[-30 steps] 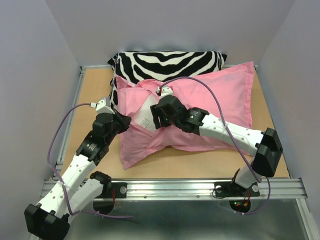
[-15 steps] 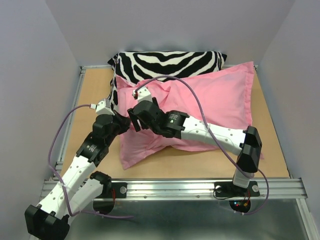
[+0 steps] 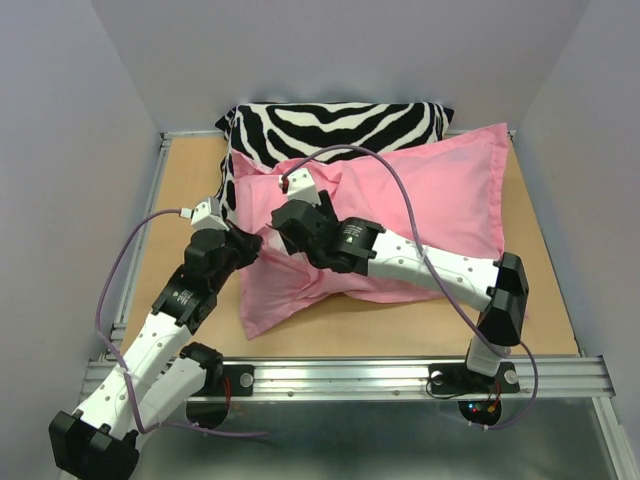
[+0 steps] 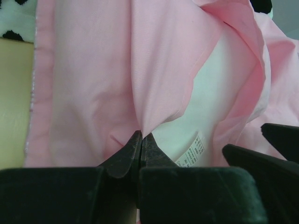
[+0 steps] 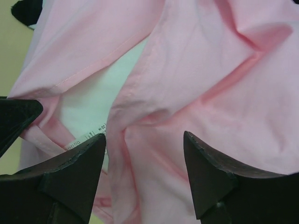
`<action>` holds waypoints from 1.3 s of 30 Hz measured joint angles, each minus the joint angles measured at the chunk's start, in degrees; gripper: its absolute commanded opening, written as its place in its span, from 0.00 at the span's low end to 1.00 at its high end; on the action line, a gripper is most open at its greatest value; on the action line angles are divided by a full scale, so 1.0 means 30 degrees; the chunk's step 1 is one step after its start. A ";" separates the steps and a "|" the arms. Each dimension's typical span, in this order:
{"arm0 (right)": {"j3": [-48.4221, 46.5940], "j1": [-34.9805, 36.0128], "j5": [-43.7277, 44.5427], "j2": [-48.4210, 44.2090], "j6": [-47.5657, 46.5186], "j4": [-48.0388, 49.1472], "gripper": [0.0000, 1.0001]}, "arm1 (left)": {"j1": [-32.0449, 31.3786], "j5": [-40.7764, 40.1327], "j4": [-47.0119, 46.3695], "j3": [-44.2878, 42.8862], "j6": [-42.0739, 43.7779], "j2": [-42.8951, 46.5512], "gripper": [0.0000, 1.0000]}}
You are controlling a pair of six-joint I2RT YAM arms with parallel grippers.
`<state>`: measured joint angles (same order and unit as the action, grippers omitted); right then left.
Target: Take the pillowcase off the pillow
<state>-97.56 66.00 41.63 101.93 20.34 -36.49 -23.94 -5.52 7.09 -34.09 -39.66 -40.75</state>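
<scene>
The right pincer [image 5: 144,136], jaws wide and empty, is shifting right across the pillowcase [image 3: 440,190] on the table [image 3: 190,170] away from its open end, where the left pincer [image 4: 141,135] is still pinching its edge beside the exposed pillow [image 4: 205,112], so the stripping is barely beginning.

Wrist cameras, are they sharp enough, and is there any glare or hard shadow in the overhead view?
Left wrist: the pillowcase is evenly lit and fairly sharp, while the left gripper is a dark silhouette; the print on the tag is too small to read. Right wrist: the right gripper is equally dark and featureless. Top external: soft, even light, no glare, only a faint shadow under the pillowcase.
</scene>
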 measured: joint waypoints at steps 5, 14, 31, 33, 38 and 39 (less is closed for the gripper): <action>0.0007 -0.0029 0.1086 -0.0590 0.0168 -0.0291 0.39 | 0.0000 0.0007 0.0000 0.0000 0.0000 0.0000 0.00; 0.1392 -0.1224 0.1406 -0.0787 0.0386 -0.0954 0.24 | 0.0000 0.0044 0.0000 0.0000 0.0000 0.0000 0.00; 0.3570 -0.3184 -0.0845 -0.6419 0.1778 -0.1377 0.75 | 0.0000 0.0138 0.0000 0.0007 0.0000 0.0080 0.00; 0.3235 -0.2463 -0.1231 -0.5348 0.1858 -0.1246 0.78 | 0.0000 0.0160 -0.0007 0.0000 0.0000 0.0080 0.00; 0.2922 -0.1166 -0.1552 -0.2936 0.2084 -0.1107 0.81 | 0.0000 0.0168 -0.0007 0.0007 0.0000 0.0080 0.00; 0.2907 -0.0969 -0.1588 -0.2630 0.2135 -0.1107 0.81 | 0.0000 0.0175 0.0000 0.0007 -0.0007 0.0080 0.00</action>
<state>-88.84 63.09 36.86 94.04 26.74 -39.81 -23.94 -4.99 7.09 -34.06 -39.68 -40.51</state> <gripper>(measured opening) 0.801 0.080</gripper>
